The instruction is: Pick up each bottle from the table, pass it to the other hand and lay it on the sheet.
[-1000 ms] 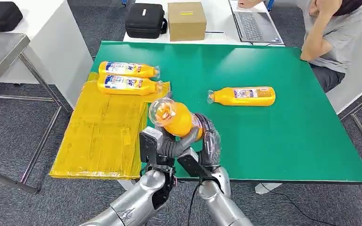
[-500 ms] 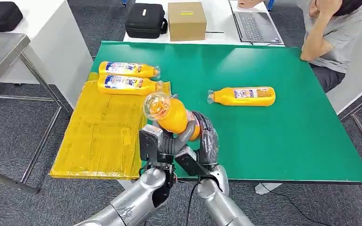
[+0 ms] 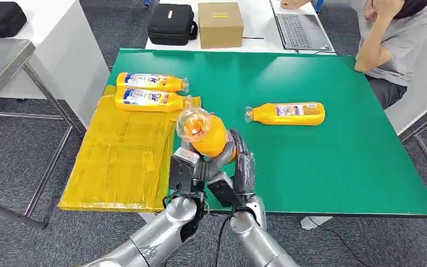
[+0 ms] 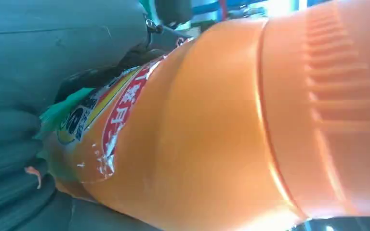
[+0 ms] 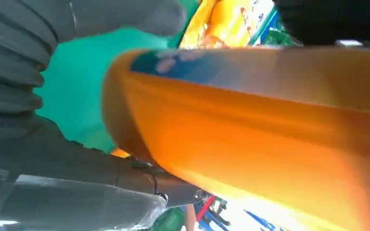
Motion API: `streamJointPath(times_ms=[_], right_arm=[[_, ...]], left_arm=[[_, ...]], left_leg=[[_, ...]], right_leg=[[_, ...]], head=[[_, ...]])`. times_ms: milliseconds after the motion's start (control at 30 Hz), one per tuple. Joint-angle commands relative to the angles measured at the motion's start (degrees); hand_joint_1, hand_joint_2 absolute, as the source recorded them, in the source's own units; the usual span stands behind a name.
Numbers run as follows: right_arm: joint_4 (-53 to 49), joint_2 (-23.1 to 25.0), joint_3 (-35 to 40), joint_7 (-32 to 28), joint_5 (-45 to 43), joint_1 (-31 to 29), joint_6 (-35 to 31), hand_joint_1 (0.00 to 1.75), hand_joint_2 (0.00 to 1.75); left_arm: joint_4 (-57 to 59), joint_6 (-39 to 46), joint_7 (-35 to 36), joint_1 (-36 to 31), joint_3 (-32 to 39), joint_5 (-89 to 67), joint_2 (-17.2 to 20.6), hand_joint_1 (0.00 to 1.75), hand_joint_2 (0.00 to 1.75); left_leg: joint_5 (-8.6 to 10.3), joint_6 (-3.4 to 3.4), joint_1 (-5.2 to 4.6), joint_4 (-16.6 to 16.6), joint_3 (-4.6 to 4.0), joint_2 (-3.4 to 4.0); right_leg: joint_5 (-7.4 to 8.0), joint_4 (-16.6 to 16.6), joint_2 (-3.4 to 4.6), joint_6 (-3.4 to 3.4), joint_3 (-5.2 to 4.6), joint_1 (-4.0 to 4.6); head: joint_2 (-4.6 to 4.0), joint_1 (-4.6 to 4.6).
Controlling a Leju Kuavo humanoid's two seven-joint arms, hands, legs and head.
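**Two bottles down, one mid-handoff, one to go**

Since two bottles point(image 3: 152, 82) point(image 3: 151, 100) are already lying side by side at the far end of the yellow sheet point(image 3: 117, 161), I'd call this about halfway. Moving right, the third bottle point(image 3: 205, 133) is up in the air just off the sheet's right edge, tilted with its clear cap end toward the camera. The left hand point(image 3: 186, 169) has its fingers wrapped around it and the right hand has opened to let go, so my guess is this is the pass between hands, not finished yet. Further right, the last bottle point(image 3: 286, 113) lies untouched on the green counter point(image 3: 339, 161), well apart from the hands. So what's left is laying this one down and then one more full round.
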Motion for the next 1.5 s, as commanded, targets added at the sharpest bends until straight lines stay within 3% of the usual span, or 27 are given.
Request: streamJointPath(times_ms=[33,233,567,633,700,800,900,1133,1333,1500], right_arm=[[6.4,0.9,6.8,0.1,-6.0,-4.6,0.0,0.00,1.75],[6.9,0.6,6.9,0.1,-6.8,-4.8,0.0,0.00,1.75],[7.2,-1.3,4.4,0.1,-13.8,-2.9,1.4,0.00,1.75],[7.0,-1.3,4.4,0.1,-13.6,-2.7,1.3,0.00,1.75],[6.8,-1.5,3.9,0.1,-13.3,-2.4,1.0,0.00,1.75],[5.1,-2.1,3.5,0.1,-13.0,-1.3,0.7,0.00,1.75],[3.1,-2.7,3.6,0.1,-12.7,-0.2,0.5,0.00,1.75],[3.0,-2.7,3.7,0.1,-12.6,-0.3,0.4,0.00,1.75],[-1.1,-3.4,4.7,0.1,-11.3,2.5,0.0,0.00,1.75],[-2.5,-3.9,4.8,0.1,-11.5,3.7,0.2,0.00,1.75]], left_arm=[[3.2,5.5,0.1,-1.3,-0.2,-12.4,1.7,1.75,1.75],[5.2,7.9,0.1,-2.2,0.1,-16.8,2.1,1.75,1.75],[17.1,7.9,3.1,-4.3,19.7,-49.1,3.1,1.75,1.75],[18.0,7.9,3.6,-5.0,20.5,-50.2,3.6,1.75,1.75],[16.6,7.9,9.6,-4.7,24.8,-60.9,4.7,1.75,1.75],[16.2,7.9,12.9,-5.2,32.2,-69.4,5.6,1.75,1.75],[17.3,7.9,13.7,-6.4,36.8,-71.9,6.3,1.75,1.75],[18.2,7.9,13.9,-6.8,37.0,-71.8,5.8,1.75,1.75],[22.8,7.0,7.6,-10.4,41.9,-61.5,4.6,1.75,1.75],[23.3,7.9,10.4,-10.9,40.1,-64.7,5.9,1.75,1.75]], left_leg=[[-0.12,-0.10,0.01,0.0,0.26,0.23],[-0.18,-0.11,0.01,0.0,0.35,0.23],[-0.06,-0.08,0.01,-0.1,0.26,0.19],[-0.05,-0.08,0.00,-0.1,0.22,0.15],[-0.05,-0.09,0.02,-0.1,0.21,0.16],[-0.10,-0.16,0.05,0.0,0.32,0.25],[-0.04,-0.12,0.05,0.0,0.18,0.11],[-0.02,-0.15,0.04,0.0,0.17,0.04],[-0.04,-0.16,0.07,0.0,0.13,-0.05],[-0.09,-0.18,0.04,0.0,0.27,0.01]], right_leg=[[-0.07,0.0,0.17,-0.09,0.17,0.02],[-0.13,0.0,0.16,-0.11,0.25,0.02],[-0.01,-0.1,0.15,-0.08,0.18,0.01],[-0.03,0.0,0.11,-0.07,0.15,0.01],[-0.03,0.0,0.12,-0.07,0.13,0.03],[-0.07,0.0,0.18,-0.11,0.20,0.05],[-0.04,0.0,0.06,-0.08,0.11,0.05],[-0.09,0.0,-0.02,-0.10,0.07,0.04],[-0.13,0.1,-0.10,-0.11,0.07,0.07],[-0.17,0.1,-0.06,-0.12,0.18,0.05]], head=[[0.00,0.00],[0.00,0.00],[0.00,0.00],[0.00,-0.02],[0.00,-0.04],[0.00,-0.02],[0.00,-0.02],[0.00,-0.02],[0.00,0.00],[0.00,0.00]])
